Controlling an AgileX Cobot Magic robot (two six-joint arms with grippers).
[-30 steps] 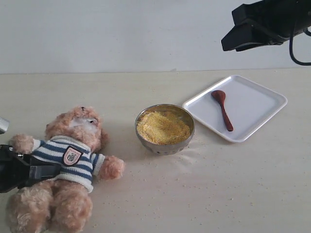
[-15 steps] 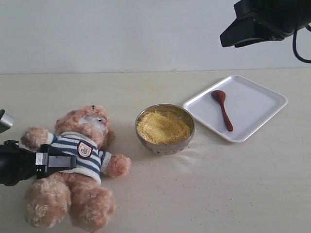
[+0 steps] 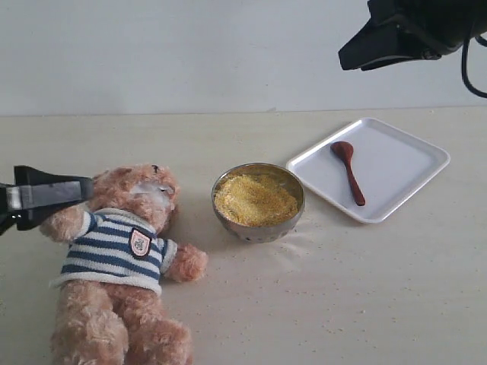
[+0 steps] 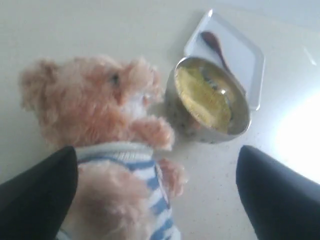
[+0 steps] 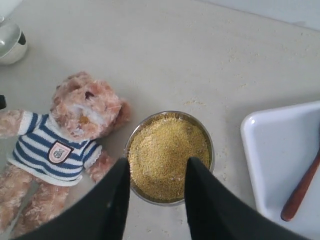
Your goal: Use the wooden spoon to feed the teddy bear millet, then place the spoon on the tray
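Observation:
The teddy bear [image 3: 122, 243] lies on its back on the table at the left, in a striped sweater. My left gripper [image 3: 76, 194] hovers beside its head and raised arm, open; in the left wrist view the wide-apart fingers [image 4: 37, 195] flank the teddy bear [image 4: 100, 110] without gripping it. The millet [image 3: 255, 199] fills a steel bowl [image 3: 259, 228] at the centre. On the white tray [image 3: 403, 152] lies the wooden spoon [image 3: 348, 171]. My right gripper [image 3: 354, 57] hangs high above the tray, open and empty [image 5: 157, 170], looking down on the millet [image 5: 167, 155].
Loose grains are scattered on the table [image 3: 319, 304] around the bowl. A rounded steel object [image 5: 11, 42] sits at one edge of the right wrist view, beyond the bear's head. A pale wall [image 3: 190, 53] backs the table.
My left gripper has opened and let go of the bear, then lifted up beside its head. The bear has shifted right, nearer the bowl. The right gripper drifted slightly left.

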